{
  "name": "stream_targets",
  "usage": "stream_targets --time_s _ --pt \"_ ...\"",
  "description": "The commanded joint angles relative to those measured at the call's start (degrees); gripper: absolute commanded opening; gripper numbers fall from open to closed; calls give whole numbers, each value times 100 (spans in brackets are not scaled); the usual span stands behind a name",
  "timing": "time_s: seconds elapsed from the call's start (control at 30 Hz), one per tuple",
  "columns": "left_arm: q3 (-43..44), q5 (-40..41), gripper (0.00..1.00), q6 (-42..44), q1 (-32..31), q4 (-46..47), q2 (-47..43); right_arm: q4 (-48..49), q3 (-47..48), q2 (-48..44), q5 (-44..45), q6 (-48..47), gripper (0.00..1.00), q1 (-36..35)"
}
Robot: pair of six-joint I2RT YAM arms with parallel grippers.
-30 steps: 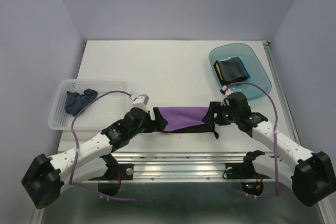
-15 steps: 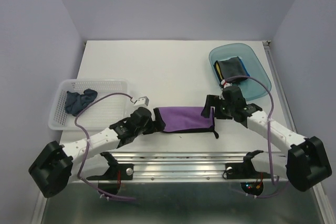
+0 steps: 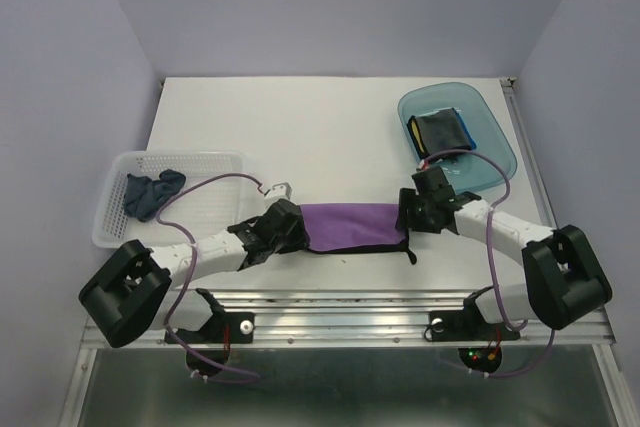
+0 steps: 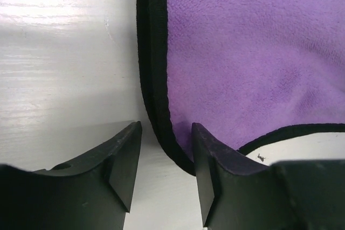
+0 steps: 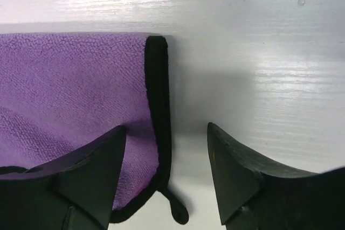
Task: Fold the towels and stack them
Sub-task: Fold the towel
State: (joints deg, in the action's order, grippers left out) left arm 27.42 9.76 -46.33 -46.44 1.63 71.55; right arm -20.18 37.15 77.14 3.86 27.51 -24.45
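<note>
A purple towel (image 3: 352, 224) with black edging lies flat and folded near the table's front edge. My left gripper (image 3: 292, 232) is low at its left end. In the left wrist view the jaws (image 4: 164, 171) stand apart, with the towel's (image 4: 242, 52) black-edged corner between them. My right gripper (image 3: 405, 215) is at the right end, open. One of its fingers (image 5: 86, 176) hangs over the purple cloth (image 5: 70, 79), and the black edge lies in the gap. A crumpled navy towel (image 3: 150, 192) sits in the basket. A dark folded towel (image 3: 442, 132) rests in the tray.
The white mesh basket (image 3: 180, 157) stands at the left, and the teal plastic tray (image 3: 490, 147) at the back right. A metal rail (image 3: 340, 312) runs along the near edge, behind both arms. Purple cables loop over each arm.
The purple towel lay below the two open grippers and still lies flat on the table. Both arms have dropped low at its ends.
</note>
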Motion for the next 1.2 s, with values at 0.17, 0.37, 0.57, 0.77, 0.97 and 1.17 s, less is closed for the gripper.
stream_targets --time_s 0.17,0.37,0.57,0.77,0.97,1.17 --pt "9 123 41 45 -15 154 210 243 170 432 124 44 40 -43" --pt "-88 140 31 53 -15 74 123 121 512 626 405 -87 20 -43" --pt "-96 35 18 132 -15 4 79 6 995 732 581 -307 1 -34" --pt "-70 35 40 124 -15 -40 -62 -143 1128 732 212 -465 1 -34" --pt "79 158 63 133 -15 -57 -395 -538 1233 478 -166 -606 1 -34" --pt "106 272 65 150 213 109 -441 -1074 1593 345 -297 -650 1 -34"
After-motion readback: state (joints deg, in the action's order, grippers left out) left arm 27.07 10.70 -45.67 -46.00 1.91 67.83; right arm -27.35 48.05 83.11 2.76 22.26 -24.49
